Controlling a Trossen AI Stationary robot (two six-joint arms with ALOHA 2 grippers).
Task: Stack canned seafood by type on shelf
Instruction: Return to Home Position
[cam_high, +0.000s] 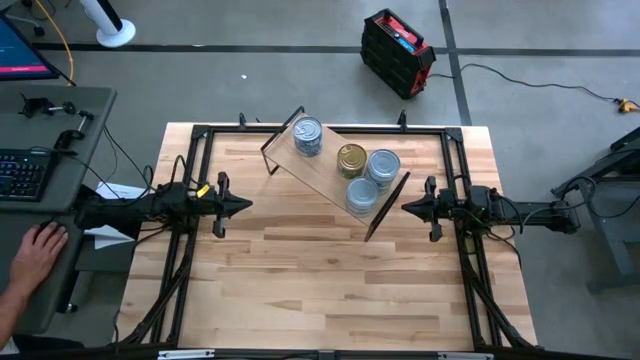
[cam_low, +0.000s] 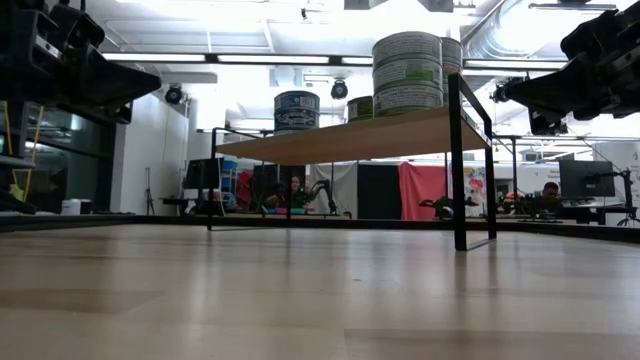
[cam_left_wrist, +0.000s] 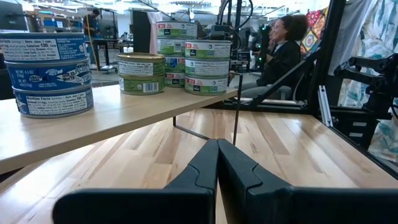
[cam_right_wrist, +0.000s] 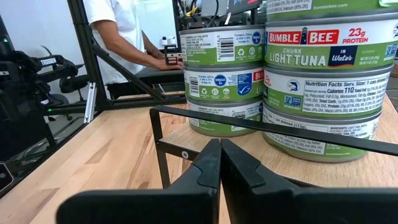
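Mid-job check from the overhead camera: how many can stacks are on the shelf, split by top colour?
Silver-blue-topped stacks: 3
Gold-topped stack: 1
Total: 4 stacks

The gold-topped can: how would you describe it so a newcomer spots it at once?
On the plank table stands a light-wood shelf on black legs. The gold-topped can sits near its middle, beside two silver-topped stacks. It alone has a gold lid and stands lower than them.
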